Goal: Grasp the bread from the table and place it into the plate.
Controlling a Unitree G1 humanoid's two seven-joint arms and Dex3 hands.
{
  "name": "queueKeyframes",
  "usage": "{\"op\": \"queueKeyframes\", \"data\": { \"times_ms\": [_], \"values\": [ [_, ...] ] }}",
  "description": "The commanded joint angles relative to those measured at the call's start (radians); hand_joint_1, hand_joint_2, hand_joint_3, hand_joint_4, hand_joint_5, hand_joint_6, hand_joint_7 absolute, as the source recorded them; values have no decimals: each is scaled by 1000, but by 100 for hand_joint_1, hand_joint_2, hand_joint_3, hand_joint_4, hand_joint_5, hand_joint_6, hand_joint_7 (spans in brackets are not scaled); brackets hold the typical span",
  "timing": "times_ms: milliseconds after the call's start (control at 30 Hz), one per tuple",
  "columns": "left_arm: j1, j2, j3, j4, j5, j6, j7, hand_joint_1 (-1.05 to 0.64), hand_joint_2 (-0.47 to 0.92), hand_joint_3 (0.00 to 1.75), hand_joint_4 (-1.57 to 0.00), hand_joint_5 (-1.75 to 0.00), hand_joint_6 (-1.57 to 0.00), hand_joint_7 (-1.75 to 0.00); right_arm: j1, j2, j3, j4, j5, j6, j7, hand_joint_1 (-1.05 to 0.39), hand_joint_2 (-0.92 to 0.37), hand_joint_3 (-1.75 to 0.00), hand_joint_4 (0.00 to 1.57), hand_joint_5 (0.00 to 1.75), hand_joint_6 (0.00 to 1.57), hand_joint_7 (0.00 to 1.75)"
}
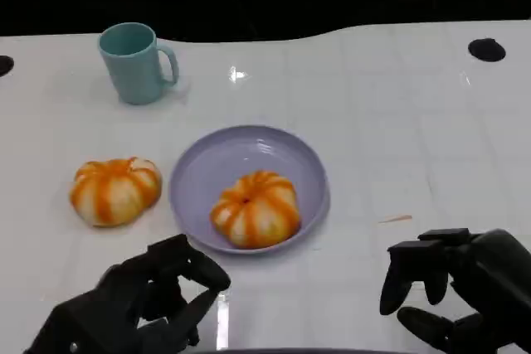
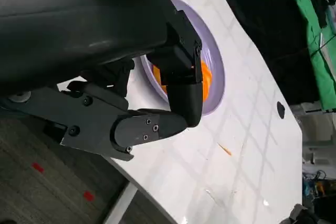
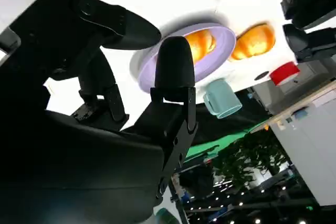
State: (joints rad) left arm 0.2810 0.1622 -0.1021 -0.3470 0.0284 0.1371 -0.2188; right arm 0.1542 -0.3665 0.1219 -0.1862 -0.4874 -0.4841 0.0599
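On the far left of the white worktop [image 1: 373, 122] stands a light blue plastic mug [image 1: 133, 62] with its handle turned to the right. Nearer and still on the left lies a round bread roll with orange and white stripes [image 1: 115, 190]. It sits on the bare worktop, just beside the left edge of the plate but not touching it.

Near the bottom left is the robot's black left hand [image 1: 158, 300]. Its fingers are nearly closed and curl a little, and it holds nothing. It is close to the near rim of the plate.

In the middle is a round pale purple plate [image 1: 209, 173]. A second striped orange and white bread roll [image 1: 255, 209] lies inside the plate, towards its near side.

To the right of the plate, a thin little orange stick [image 1: 395, 219] lies flat on the worktop.

At the bottom right is the robot's black right hand [image 1: 452, 283]. Its fingers are nearly closed and bent, with nothing in them. It is well apart from the plate.

At the far right edge of the worktop is a small black round spot [image 1: 486, 50].
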Motion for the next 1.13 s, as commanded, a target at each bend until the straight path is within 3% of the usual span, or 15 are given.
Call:
{"op": "queueKeyframes", "data": {
  "times_ms": [33, 333, 1133],
  "values": [
    [0, 19, 13, 8, -6, -13, -9, -32, 92, 47, -70, -175, -61, -129, 9, 14, 0, 34, -21, -9, -43, -8, -24, -120, 87, 164, 78, 131],
    [-8, 32, 11, 46, 14, -63, -5, -31, 91, 46, -72, -175, -63, -129, -4, 34, 6, 91, -76, -20, -121, 0, -17, -126, 96, 165, 85, 131],
    [-18, 37, 17, 82, 9, -106, -8, -30, 87, 52, -73, -175, -65, -126, -22, 34, 10, 96, -95, 1, -129, 3, -11, -123, 105, 152, 96, 114]
  ]
}}
